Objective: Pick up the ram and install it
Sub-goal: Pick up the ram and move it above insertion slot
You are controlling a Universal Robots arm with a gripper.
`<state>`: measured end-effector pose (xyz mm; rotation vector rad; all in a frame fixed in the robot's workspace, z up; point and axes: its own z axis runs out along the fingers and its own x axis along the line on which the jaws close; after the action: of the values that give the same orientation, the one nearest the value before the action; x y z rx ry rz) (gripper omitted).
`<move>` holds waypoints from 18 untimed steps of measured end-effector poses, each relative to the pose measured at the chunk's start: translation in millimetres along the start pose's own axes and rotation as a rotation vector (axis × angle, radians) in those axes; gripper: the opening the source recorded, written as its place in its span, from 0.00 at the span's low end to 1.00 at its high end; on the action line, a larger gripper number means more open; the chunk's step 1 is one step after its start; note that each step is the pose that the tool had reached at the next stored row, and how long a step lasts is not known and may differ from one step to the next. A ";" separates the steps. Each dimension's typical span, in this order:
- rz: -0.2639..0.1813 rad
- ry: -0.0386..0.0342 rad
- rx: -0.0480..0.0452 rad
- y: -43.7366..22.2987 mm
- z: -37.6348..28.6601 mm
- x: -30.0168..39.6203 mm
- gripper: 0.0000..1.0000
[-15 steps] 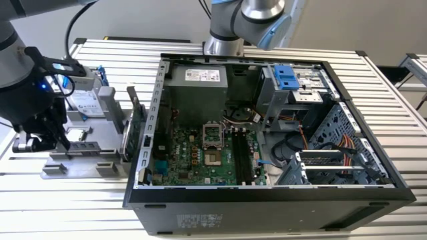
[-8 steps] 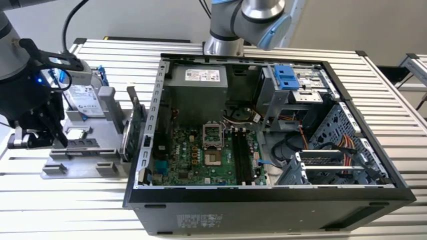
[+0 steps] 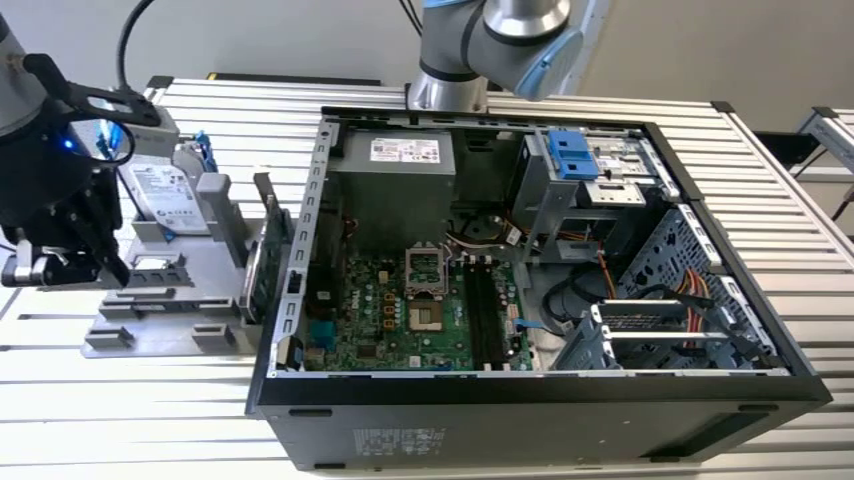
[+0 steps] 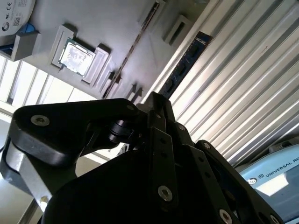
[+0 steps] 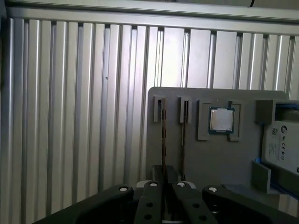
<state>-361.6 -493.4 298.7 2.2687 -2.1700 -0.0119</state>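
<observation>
Exterior view: the tool [image 3: 70,272] hangs at the exterior view's left over the grey holder [image 3: 160,345] on the table [image 3: 134,410], well apart from the open computer case [image 3: 534,410].

First wrist view: the ram [image 5: 163,137] stands on edge above the holder's outer slot, dead in line with the tool [image 5: 164,171]. The fingers look drawn together, with the ram between them.

Second wrist view: the ram [image 4: 187,60] runs along the holder's edge, with the processor [image 4: 74,57] well apart from it.

I'd call this the lift after the pick. The grasp calls for keeping the fingers shut across that thin edge. In both wrist views the tool hides the ram's nearer end.
</observation>
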 end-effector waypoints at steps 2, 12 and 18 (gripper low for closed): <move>0.000 0.0000 -0.0001 0.1 -3.9 0.0 0.00; 0.000 0.0001 -0.0001 0.1 -20.0 -0.1 0.00; 0.000 0.0000 -0.0001 0.2 -28.1 -0.1 0.00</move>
<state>-361.6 -493.4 326.7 2.2687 -2.1699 -0.0120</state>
